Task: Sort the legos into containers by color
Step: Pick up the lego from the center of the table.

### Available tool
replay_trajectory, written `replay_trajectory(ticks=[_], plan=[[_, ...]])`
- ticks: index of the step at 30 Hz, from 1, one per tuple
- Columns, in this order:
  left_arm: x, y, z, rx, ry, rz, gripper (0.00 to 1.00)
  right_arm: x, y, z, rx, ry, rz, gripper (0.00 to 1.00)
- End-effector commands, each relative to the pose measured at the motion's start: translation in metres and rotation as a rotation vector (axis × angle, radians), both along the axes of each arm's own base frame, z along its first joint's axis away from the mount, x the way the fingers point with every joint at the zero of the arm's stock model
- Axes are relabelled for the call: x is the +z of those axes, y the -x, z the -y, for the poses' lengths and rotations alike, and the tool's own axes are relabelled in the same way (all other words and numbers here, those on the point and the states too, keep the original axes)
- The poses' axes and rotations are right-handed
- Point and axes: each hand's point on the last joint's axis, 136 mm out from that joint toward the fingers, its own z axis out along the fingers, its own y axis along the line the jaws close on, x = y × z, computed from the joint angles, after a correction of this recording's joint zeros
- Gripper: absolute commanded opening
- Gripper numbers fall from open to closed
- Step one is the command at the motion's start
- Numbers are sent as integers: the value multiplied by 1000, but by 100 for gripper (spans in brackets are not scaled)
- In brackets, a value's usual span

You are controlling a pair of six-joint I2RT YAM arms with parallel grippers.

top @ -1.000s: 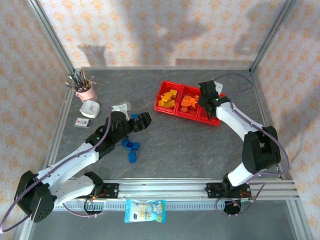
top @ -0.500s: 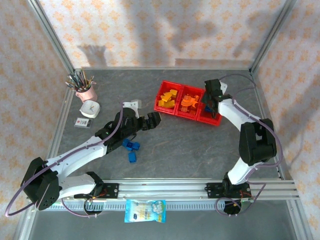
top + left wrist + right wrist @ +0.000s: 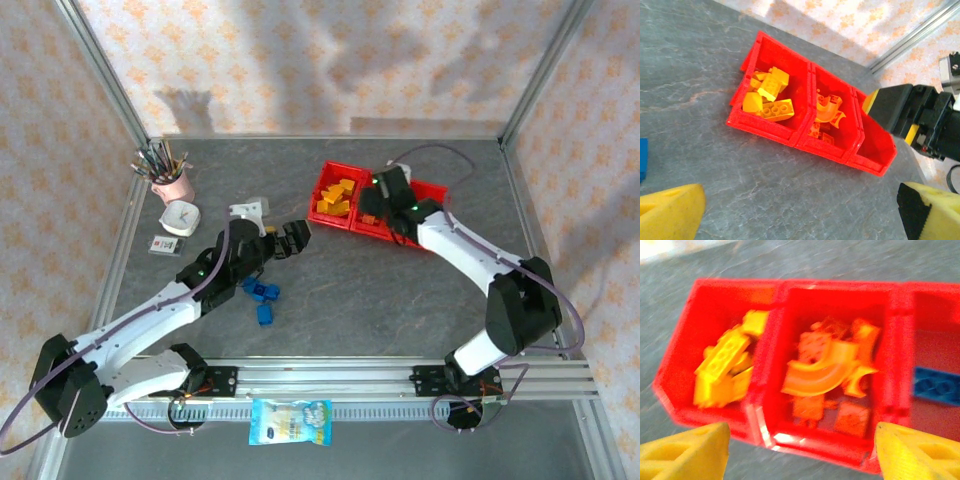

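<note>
The red three-compartment tray stands at the back right of the table. Its left compartment holds yellow legos, the middle one orange legos with a curved arc, and the right one a blue brick. My right gripper hovers open over the middle compartment's near wall, with nothing between its fingers. The left gripper is open and empty above bare table left of the tray. Blue legos lie on the table under the left arm.
A pink pen cup, a white round object and a small card sit at the back left. A snack packet lies in front of the rail. Metal frame posts border the table.
The right gripper swung left from the tray's right compartment to the middle one and its fingers spread wider. The left gripper went right, then drew back a little.
</note>
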Motion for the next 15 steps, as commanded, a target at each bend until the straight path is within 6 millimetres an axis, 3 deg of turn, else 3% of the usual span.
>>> replay_trajectory(ticks=[1,6,15], plan=[[-13,6,-21,75,-34,-25,99,2,13,-30,60,-13,5,76],[-22,16,-41,142,-41,-41,99,-6,29,-91,196,-38,-2,77],[-37,37,-85,291,-59,-93,99,-40,49,-185,372,-49,-48,78]])
